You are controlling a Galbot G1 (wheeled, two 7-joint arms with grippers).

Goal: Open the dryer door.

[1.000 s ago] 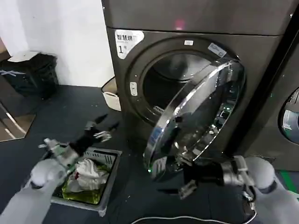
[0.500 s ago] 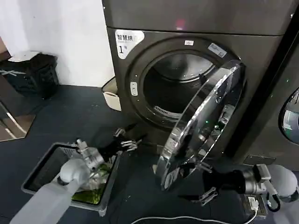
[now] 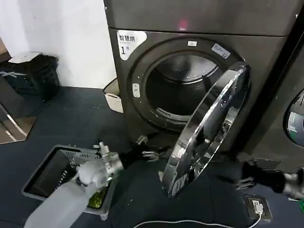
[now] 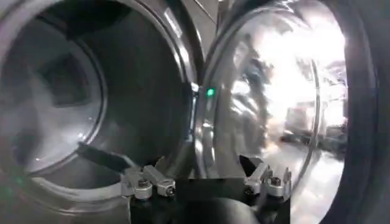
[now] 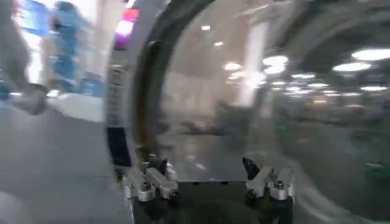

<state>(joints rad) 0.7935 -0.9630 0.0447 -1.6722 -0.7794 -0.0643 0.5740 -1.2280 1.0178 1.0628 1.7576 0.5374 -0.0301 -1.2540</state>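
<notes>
The dryer [image 3: 126,80], dark grey with a white "1" label, has its round drum opening [image 3: 180,90] exposed. The dryer door [image 3: 205,133] stands swung out on its right-hand hinge, chrome ring edge-on to me. My left gripper [image 3: 148,147] is open, low in front of the dryer, just left of the door's lower edge and apart from it. In the left wrist view it [image 4: 204,175] faces the drum [image 4: 67,91] and the door's inner side [image 4: 274,103]. My right gripper [image 3: 244,173] is open, right of the door, holding nothing. The right wrist view has it [image 5: 204,175] facing the door's outer glass [image 5: 244,91].
A grey basket [image 3: 47,173] with clothes sits on the dark floor under my left arm. A white tub [image 3: 113,97] stands by the dryer's left side, a black crate [image 3: 33,76] farther left. A second grey machine [image 3: 294,118] is at the right. A white cable [image 3: 190,222] lies near the front.
The door has swung farther open, to the right. My right gripper has drawn back right, off the door's lower edge. My left arm has reached right, over the basket toward the dryer.
</notes>
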